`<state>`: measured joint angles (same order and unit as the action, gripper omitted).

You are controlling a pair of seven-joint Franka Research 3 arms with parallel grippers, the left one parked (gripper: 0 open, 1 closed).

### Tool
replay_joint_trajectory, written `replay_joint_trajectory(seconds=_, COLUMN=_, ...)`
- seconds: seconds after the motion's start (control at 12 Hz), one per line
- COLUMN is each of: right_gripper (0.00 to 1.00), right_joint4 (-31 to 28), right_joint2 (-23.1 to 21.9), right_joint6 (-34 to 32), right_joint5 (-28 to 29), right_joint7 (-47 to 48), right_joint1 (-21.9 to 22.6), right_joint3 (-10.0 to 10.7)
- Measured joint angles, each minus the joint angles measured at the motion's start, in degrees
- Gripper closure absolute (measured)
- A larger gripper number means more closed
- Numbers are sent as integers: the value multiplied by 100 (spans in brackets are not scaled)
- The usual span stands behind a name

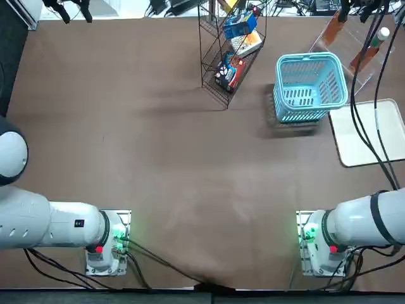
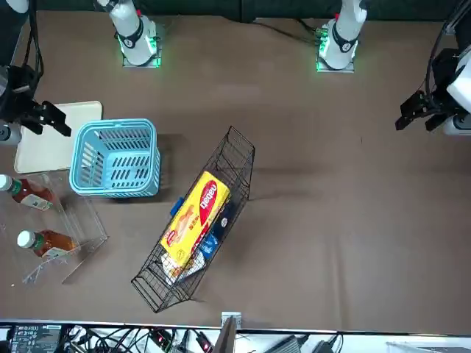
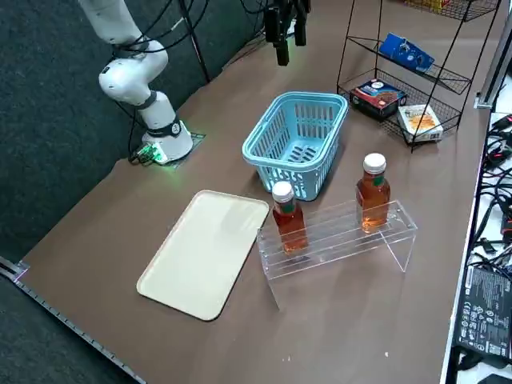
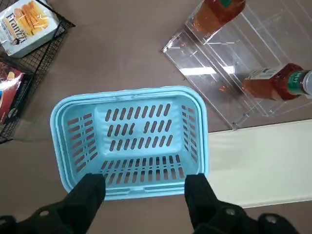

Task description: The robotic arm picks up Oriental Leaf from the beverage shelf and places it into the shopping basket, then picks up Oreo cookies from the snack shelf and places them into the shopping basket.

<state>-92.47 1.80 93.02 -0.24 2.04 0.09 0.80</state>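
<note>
1. The gripper (image 4: 145, 192) hangs above the basket (image 4: 129, 97), jaws spread wide and empty.
2. In the top view, two tea bottles stand on the clear rack (image 3: 340, 238) at the basket's 2 o'clock; the nearer bottle (image 3: 287, 216) looks the easier first pick. I would come down past its cap and close on the body.
3. The blue cookie pack (image 3: 406, 51) waits in the wire rack (image 1: 229, 52) at the basket's 10 o'clock.
4. A cream tray (image 3: 206, 251) lies at 4 o'clock, while the second bottle (image 3: 374, 191) crowds sideways swings.
</note>
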Motion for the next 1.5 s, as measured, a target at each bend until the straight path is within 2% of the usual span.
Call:
replay_joint_trajectory(seconds=0.58, right_gripper=0, right_joint4=0, right_joint2=0, right_joint6=40, right_joint5=-4, right_joint7=-544, right_joint1=-9, right_joint3=7)
replay_joint_trajectory(seconds=1.0, right_gripper=0, right_joint4=0, right_joint2=14, right_joint6=102, right_joint5=-75, right_joint7=-1379, right_joint1=-99, right_joint3=85)
replay_joint_trajectory(seconds=1.5, right_gripper=0, right_joint4=144, right_joint2=314, right_joint6=225, right_joint5=-77, right_joint7=-2961, right_joint1=-714, right_joint3=117)
